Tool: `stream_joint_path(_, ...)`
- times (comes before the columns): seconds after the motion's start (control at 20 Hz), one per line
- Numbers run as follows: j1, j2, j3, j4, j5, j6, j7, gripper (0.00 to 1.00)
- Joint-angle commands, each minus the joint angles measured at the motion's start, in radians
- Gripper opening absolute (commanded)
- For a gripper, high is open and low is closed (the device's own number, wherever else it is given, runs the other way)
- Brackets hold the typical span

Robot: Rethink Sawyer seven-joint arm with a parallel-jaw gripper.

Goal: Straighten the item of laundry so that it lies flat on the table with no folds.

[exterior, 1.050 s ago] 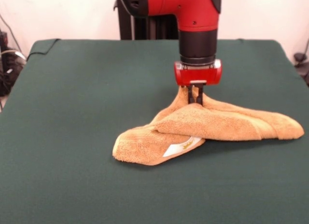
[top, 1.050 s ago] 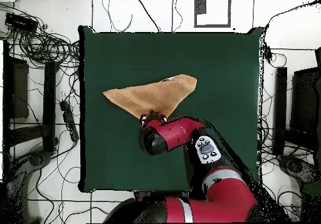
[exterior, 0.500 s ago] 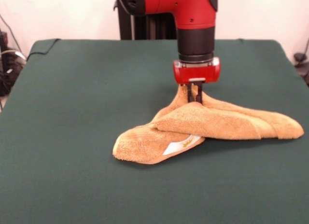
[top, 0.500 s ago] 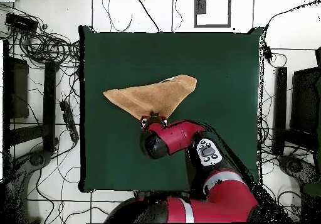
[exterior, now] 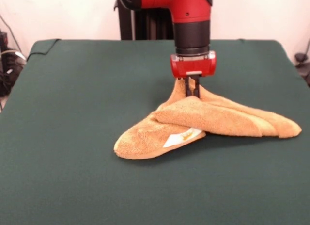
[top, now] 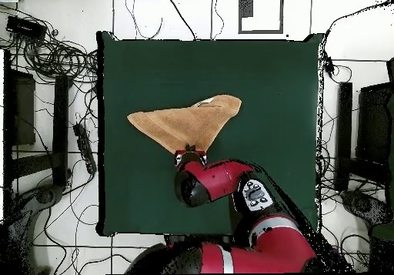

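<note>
The towel (exterior: 208, 122), soft, limp and light, hung peaked from the gripper (exterior: 193, 87) pinched shut on its edge nearest the arm's base, a sound hold for drawing out folds.

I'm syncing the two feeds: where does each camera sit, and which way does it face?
Front view: low, across the table, facing the arm; shows its red wrist and end effector pinching the towel.
Overhead view: above, looking straight down; shows the whole arm reaching up from the bottom edge.
Both share the towel, table and end effector.
</note>
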Motion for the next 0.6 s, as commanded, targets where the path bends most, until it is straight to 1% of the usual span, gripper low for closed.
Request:
stream_joint_path(0.05, 0.056, 0.081, -0.049, 0.172, 0.018, 0.030, 0.131, 0.00)
stream_joint_path(0.6, 0.071, 0.104, -0.080, 0.228, 0.048, -0.036, 0.141, 0.00)
